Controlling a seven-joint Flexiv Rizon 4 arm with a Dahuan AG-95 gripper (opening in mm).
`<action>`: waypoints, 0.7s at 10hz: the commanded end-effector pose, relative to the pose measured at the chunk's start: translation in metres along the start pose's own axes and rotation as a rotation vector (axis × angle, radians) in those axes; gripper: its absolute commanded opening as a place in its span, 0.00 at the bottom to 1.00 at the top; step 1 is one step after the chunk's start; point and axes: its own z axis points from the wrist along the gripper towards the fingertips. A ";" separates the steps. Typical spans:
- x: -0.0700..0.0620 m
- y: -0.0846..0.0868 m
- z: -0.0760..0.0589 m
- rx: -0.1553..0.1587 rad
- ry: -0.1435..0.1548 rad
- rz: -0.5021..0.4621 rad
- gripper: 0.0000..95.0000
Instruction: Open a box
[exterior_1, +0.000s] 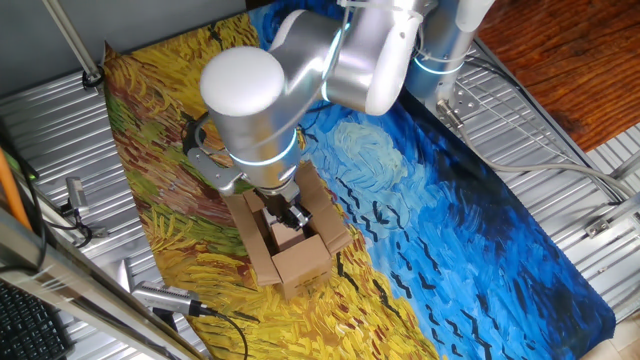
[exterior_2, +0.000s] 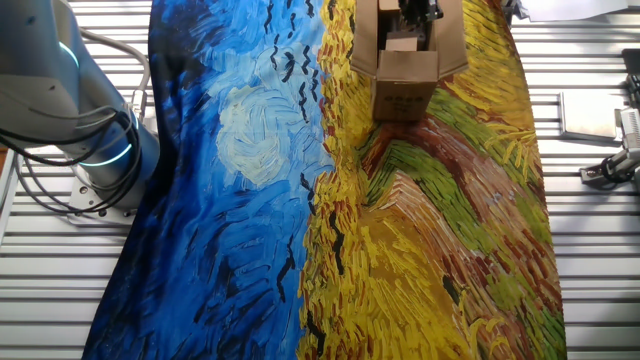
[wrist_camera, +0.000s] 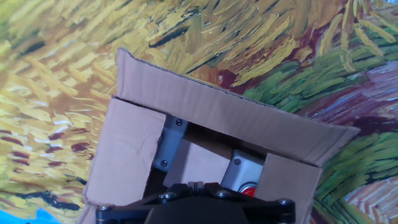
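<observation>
From my remote station I saw the brown cardboard box (exterior_1: 295, 245) sitting on a painted cloth (exterior_1: 470, 220), on its yellow half, near the boundary with the blue. Its flaps were folded outward. The arm (exterior_1: 300, 70) reached down from above, and the gripper (exterior_1: 288, 216) was lowered into the box's open top. In the hand view, two grey objects lay inside the box with a gap between them, one on each side of a tan inner panel; a small red spot (wrist_camera: 249, 189) showed on one of the objects. The other fixed view placed the box (exterior_2: 405, 60) at the top edge.
</observation>
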 end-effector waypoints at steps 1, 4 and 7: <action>0.000 0.000 0.000 -0.011 -0.002 -0.005 0.00; 0.000 0.000 0.000 -0.016 -0.007 0.013 0.00; 0.000 0.000 0.000 -0.015 -0.014 0.057 0.00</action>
